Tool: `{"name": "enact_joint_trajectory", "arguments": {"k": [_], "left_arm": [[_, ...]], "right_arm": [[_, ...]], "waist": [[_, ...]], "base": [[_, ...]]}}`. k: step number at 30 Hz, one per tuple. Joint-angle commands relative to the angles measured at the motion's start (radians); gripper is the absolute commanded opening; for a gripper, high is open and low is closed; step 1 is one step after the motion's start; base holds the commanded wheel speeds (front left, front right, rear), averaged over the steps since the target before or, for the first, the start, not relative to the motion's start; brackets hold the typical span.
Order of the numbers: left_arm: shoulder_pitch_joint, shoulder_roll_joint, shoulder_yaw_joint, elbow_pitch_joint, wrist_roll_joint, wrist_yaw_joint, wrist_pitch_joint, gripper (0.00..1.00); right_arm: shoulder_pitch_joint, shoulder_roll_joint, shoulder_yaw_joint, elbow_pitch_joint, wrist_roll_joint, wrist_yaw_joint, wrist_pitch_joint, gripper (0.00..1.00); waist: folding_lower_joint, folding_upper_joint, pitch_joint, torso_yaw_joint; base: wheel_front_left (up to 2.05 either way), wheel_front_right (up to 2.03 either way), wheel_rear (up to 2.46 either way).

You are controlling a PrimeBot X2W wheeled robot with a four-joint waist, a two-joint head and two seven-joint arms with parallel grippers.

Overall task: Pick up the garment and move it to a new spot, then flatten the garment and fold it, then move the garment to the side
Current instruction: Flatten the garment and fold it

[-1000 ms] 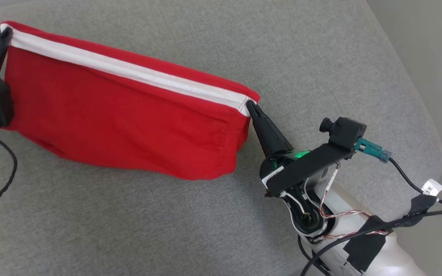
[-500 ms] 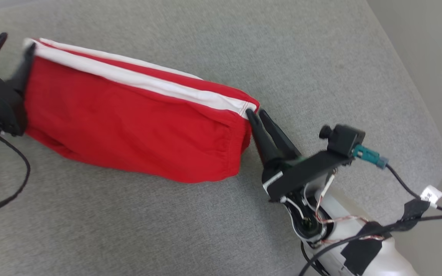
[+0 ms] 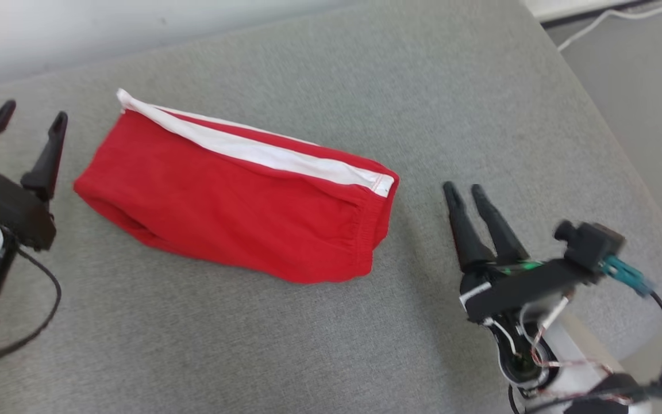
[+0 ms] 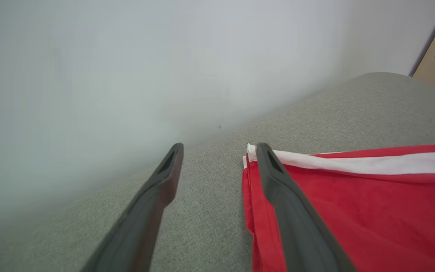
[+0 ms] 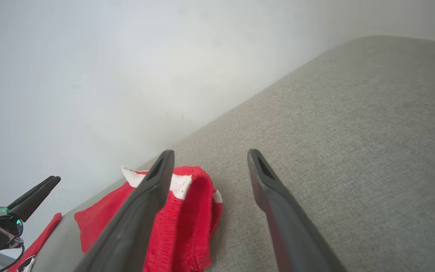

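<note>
The garment (image 3: 239, 201), red with a white stripe along its far edge, lies folded on the grey cushion (image 3: 365, 80). My left gripper (image 3: 31, 114) stands open just left of it, apart from the cloth. My right gripper (image 3: 462, 189) is open to the right of the elastic end, a short gap away. In the left wrist view the garment (image 4: 353, 204) lies behind my right-hand finger, and the left gripper (image 4: 217, 147) holds nothing. In the right wrist view the garment (image 5: 187, 223) sits behind the left finger of the right gripper (image 5: 210, 153), which is empty too.
The cushion's rounded right edge (image 3: 661, 230) drops off to the floor, where a white cable (image 3: 612, 20) runs. A pale wall (image 3: 78, 34) borders the far side. The left gripper (image 5: 36, 194) appears at the lower left of the right wrist view.
Both grippers opened and let go of the garment's two ends, then drew back from it. The garment dropped flat onto the cushion. The head camera shifted as well.
</note>
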State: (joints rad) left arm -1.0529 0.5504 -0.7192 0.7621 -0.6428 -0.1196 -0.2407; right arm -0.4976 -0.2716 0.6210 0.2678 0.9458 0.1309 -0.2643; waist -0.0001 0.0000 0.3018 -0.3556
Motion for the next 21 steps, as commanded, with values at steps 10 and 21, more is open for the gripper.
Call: {"name": "enact_joint_trajectory", "arguments": {"k": [10, 21], "left_arm": [[0.187, -0.018, 0.118, -0.196, 0.014, 0.106, -0.025, 1.00], [0.279, -0.124, 0.167, -0.223, 0.023, 0.116, -0.025, 1.00]], "right_arm": [[0.194, 0.084, -0.225, -0.173, -0.321, 0.000, -0.002, 1.00], [0.285, 0.143, -0.286, -0.228, -0.449, 0.000, -0.002, 1.00]], "waist": [[0.0001, 0.0000, -0.064, 0.070], [0.0001, 0.0000, -0.049, 0.081]], "base": [[0.00, 0.00, 0.00], [0.00, 0.00, 0.00]]}}
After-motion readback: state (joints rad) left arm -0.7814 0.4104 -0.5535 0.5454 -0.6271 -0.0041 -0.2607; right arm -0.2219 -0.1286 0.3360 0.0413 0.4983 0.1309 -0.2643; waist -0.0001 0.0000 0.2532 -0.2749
